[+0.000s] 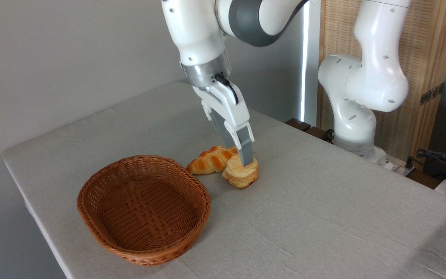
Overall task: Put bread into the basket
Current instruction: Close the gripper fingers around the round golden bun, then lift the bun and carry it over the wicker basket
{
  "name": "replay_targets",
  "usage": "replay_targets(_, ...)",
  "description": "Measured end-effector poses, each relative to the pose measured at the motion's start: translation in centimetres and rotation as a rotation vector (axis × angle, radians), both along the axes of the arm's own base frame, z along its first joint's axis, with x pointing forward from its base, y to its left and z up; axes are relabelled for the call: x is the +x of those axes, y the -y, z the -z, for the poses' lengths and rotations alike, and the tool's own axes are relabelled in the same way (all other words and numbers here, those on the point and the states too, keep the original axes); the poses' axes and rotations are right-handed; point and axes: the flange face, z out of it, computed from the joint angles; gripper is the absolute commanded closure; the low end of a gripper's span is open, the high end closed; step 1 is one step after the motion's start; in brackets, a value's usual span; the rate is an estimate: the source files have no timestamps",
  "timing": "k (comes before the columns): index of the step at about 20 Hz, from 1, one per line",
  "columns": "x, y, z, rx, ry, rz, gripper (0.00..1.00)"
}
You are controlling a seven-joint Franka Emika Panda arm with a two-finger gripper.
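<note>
The bread, a small puffy bun with a pale top and orange crinkled sides, rests on the table just right of the basket. My gripper comes down on it from above. The near grey finger hangs above the bun's top and the far finger shows plainly to the left of it. The fingers stand wide apart, not pinching the bun. The basket, oval reddish-brown wicker, sits empty at the front left, about a hand's width from the bun.
A long braided golden-brown loaf lies touching the bun on its left, between bun and basket. The arm's white base stands at the table's back right, with cables beyond it. The table's left edge runs close to the basket.
</note>
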Motion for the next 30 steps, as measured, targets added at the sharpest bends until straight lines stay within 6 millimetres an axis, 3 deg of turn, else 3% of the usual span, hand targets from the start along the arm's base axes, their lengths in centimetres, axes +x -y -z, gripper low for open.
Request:
replay_targets(7, -0.9, 0.6, 3.9, 0.009, 0.001, 0.027, 0.0)
replay_targets(12, -1.4, 0.8, 4.9, 0.012, -0.019, 0.034, 0.04)
replay_targets(13, -1.5, 0.8, 5.0, 0.012, -0.021, 0.034, 0.17)
replay_targets(15, -1.4, 0.8, 5.2, 0.012, -0.018, 0.035, 0.32)
replay_targets(18, -1.3, 0.8, 5.3, 0.011, -0.013, 0.036, 0.65)
replay_targets(23, -1.1, 1.0, 5.6, 0.009, -0.005, 0.04, 0.71)
replay_targets(26, -1.0, 1.2, 5.7, 0.008, -0.003, 0.045, 0.84)
replay_targets(30, -0.9, 1.3, 5.9, 0.008, -0.002, 0.048, 0.89)
